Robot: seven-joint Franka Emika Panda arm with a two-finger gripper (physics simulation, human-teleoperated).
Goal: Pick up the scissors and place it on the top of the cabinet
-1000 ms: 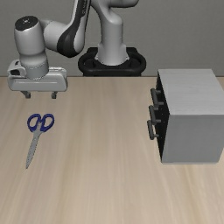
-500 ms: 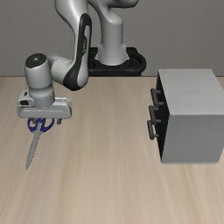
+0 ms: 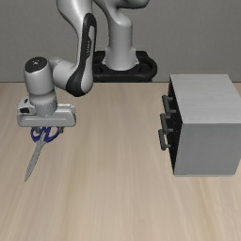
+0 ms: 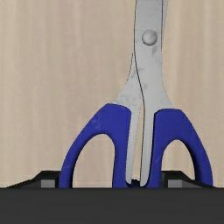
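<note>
Our gripper (image 3: pixel 45 128) sits low over the scissors (image 3: pixel 37 155) handles, fingers closed in, gripping them.

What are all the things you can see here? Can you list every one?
scissors: 1, blue handles and grey blades, lying flat on the table at the exterior view's left, handles right under the gripper
cabinet: 1, grey with dark drawer handles, standing on the table at the exterior view's right
table: 1, light wood, under everything
base: 1, black, at the table's far side
arm: 1, white and grey, bending from the base toward the scissors
gripper: 1, pale grey, low over the scissors' handles, closed on them
</note>
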